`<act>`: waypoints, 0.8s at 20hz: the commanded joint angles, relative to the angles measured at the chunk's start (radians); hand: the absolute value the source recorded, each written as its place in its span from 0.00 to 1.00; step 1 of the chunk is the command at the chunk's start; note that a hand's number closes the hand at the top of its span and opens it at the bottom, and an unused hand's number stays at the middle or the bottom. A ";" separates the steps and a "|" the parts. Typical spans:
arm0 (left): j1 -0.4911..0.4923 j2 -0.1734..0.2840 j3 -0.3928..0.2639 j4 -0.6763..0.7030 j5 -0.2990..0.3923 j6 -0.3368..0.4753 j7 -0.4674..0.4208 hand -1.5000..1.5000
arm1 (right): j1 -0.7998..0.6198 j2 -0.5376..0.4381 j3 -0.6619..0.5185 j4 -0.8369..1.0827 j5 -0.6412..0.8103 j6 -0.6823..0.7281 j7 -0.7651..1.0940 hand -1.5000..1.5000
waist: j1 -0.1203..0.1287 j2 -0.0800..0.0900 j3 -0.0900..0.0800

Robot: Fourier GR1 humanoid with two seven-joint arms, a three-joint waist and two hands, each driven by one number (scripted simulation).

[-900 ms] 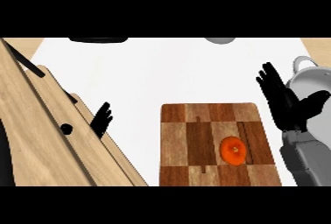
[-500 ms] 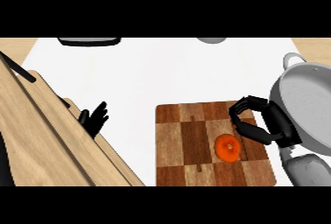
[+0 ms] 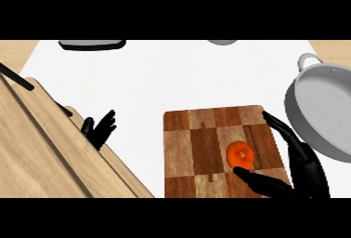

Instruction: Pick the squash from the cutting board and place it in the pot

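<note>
Our right hand (image 3: 302,169) sits at lower right, fingers and thumb spread wide around but not yet closed on the orange squash (image 3: 240,154), which lies on the cutting board (image 3: 195,148), so lifting it to the pot (image 3: 322,116) at right remains.

**Around the edges of the white counter**

A white counter top (image 3: 178,79) fills the middle of the head view. At its far edge lies a dark, flat, rounded object (image 3: 91,44), cut off by the top of the view, and further right a small grey rounded thing (image 3: 223,42) shows only its lower rim. Light wooden panels (image 3: 48,153) slant across the left side, carrying a black bar handle (image 3: 17,76). Tan wooden corners (image 3: 330,49) flank the counter at the top.
</note>
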 commanded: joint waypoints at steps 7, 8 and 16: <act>0.004 -0.019 0.004 -0.034 -0.034 -0.006 0.005 0.50 | 0.053 -0.178 0.013 -0.279 0.052 0.120 0.569 0.00 | 0.029 0.012 -0.001; 0.004 -0.001 0.021 -0.019 -0.011 -0.041 0.006 0.50 | 0.090 -0.236 -0.024 -0.394 -0.008 0.169 0.638 0.00 | 0.019 0.010 -0.002; -0.005 -0.060 -0.013 -0.045 -0.066 -0.012 0.025 0.50 | -0.103 -0.152 0.072 -0.140 -0.033 0.257 0.847 0.00 | 0.048 0.016 0.000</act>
